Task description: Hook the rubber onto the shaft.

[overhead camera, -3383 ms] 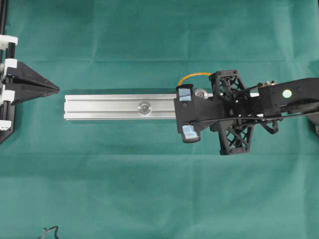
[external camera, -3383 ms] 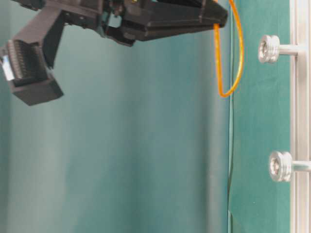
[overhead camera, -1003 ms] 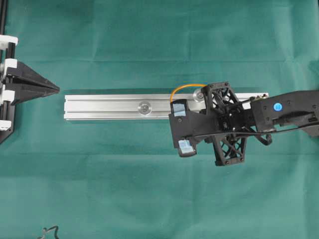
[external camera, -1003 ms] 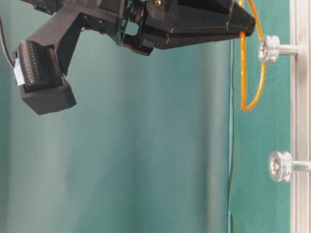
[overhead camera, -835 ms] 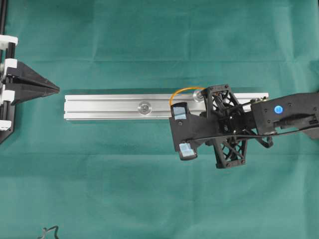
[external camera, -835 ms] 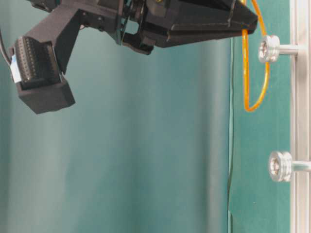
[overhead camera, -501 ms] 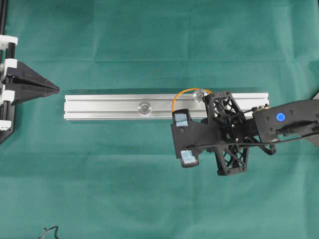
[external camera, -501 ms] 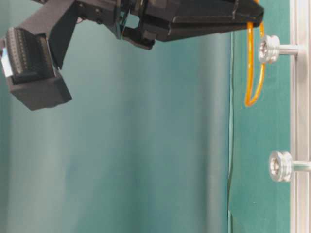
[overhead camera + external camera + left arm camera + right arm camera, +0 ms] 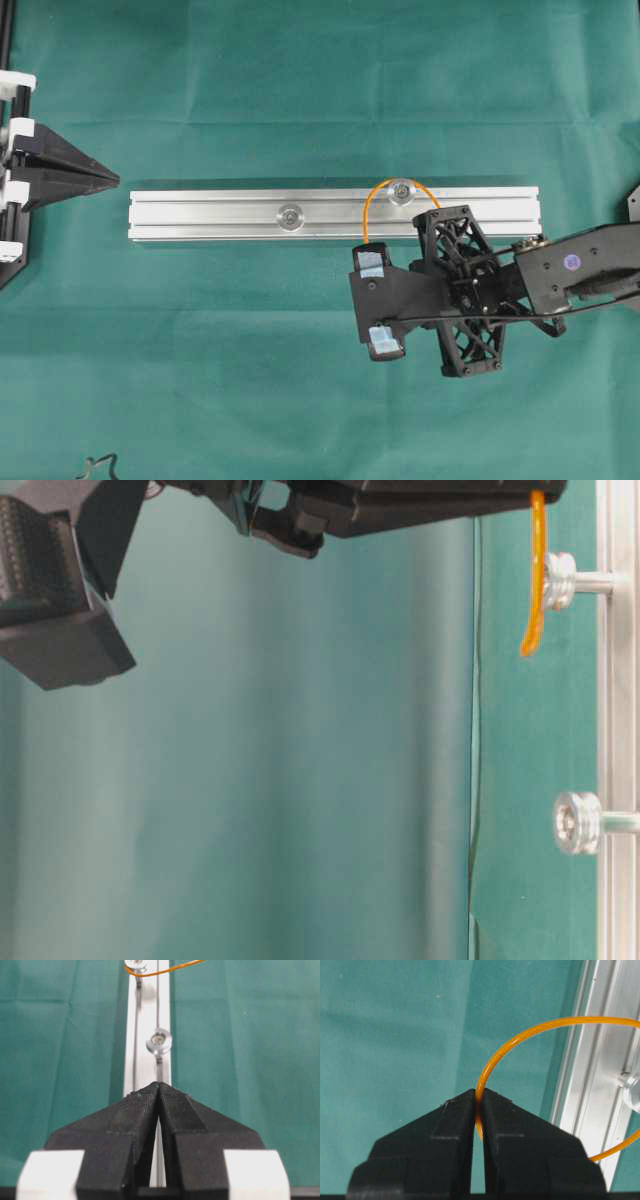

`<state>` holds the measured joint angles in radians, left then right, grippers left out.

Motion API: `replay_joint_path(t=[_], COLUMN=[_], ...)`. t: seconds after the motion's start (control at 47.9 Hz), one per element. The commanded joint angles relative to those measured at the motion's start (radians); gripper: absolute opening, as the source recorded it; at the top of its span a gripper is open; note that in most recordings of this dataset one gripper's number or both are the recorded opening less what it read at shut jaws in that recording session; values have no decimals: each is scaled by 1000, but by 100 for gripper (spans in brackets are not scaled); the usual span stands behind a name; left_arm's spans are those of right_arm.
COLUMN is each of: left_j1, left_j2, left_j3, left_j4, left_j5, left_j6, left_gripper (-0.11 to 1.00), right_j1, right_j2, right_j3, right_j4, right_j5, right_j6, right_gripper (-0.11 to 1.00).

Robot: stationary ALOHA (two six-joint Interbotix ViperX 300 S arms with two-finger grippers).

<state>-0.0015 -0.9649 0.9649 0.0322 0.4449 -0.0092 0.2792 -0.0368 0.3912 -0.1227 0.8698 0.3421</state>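
Observation:
The rubber (image 9: 385, 186) is a thin orange loop, pinched at one spot by my shut right gripper (image 9: 479, 1092). In the overhead view the loop arcs around the right shaft (image 9: 403, 192) on the silver rail (image 9: 210, 212), and my right gripper (image 9: 366, 250) sits just off the rail's near edge. From table level the rubber (image 9: 537, 570) hangs edge-on against that shaft's head (image 9: 560, 580). I cannot tell whether it has caught behind the head. My left gripper (image 9: 159, 1085) is shut and empty, pointing along the rail from beyond its left end (image 9: 110, 180).
A second shaft (image 9: 290, 215) stands near the rail's middle, with nothing on it, also visible at table level (image 9: 577, 822). Green cloth (image 9: 300, 400) covers the table. A small black cable end (image 9: 98, 463) lies at the front left.
My right gripper has drawn back toward the table's near side, pulling the rubber with it. The loop now circles the right shaft's head and looks edge-on from table level. The left arm has not moved.

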Motion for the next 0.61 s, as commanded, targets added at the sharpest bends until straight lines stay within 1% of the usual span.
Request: replay_joint_path(t=[0.0,0.209,0.585], left_j1=[-3,-9,-11], left_j2=[6,8,8], left_j3=[-31,-31,-31], left_j4=[2,3,2], left_j5=[-5,-5,-5], left_j6=[-2,-2,-2], left_gripper=[0,0,0], right_j1=[12,26,28], right_j2=[-14,-14,-11], right_j3=[-25,-25,-25], right_j4=[5,35,37], right_j5=[-2,-2,5], right_j6=[3,3,3], right_gripper=[7,7,7])
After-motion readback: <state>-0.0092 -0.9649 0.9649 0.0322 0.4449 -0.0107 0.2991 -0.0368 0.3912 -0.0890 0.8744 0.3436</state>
